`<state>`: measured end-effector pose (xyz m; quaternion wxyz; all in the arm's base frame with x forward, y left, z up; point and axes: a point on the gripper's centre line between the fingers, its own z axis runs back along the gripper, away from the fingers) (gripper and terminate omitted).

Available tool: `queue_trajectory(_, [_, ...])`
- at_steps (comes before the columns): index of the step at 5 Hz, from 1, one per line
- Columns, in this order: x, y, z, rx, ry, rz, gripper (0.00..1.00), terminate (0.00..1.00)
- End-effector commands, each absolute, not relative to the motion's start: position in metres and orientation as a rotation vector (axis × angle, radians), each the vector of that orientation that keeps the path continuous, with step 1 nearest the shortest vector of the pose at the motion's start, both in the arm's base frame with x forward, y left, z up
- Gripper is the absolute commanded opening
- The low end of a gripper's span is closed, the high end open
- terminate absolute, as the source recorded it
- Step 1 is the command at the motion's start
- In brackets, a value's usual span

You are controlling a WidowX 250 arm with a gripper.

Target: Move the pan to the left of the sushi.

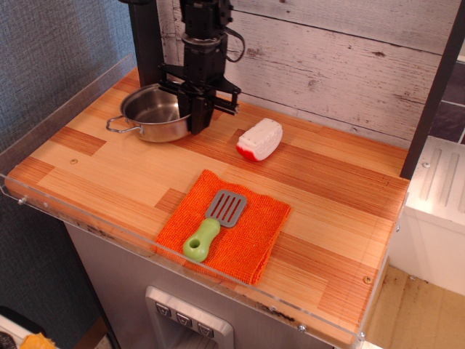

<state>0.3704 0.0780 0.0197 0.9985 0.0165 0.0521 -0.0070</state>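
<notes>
Pan [150, 113] on counter, left of sushi [260, 139]; gripper [197, 120] at rim.

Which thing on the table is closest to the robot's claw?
The shiny pan. The gripper is right at its rim, while the sushi sits apart to its right, and the spatula lies farther off on the orange cloth.

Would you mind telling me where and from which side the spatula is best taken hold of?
Grip the spatula by its thick green handle, coming straight down with the fingers across its width. It lies flat on the orange cloth, and the rounded handle gives more to pinch than the thin slotted blade.
</notes>
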Motion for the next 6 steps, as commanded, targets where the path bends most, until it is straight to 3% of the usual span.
queue_trajectory(1, [0.349,0.064,0.056,0.03,0.029,-0.009,1.0,0.0])
queue_trajectory(3, [0.333,0.044,0.104,0.038,-0.11,0.07,1.0,0.0])
queue_trajectory(4, [0.311,0.03,0.119,0.047,-0.101,0.157,1.0,0.0])
queue_trajectory(6, [0.298,0.018,0.121,0.025,-0.123,0.095,1.0,0.0])
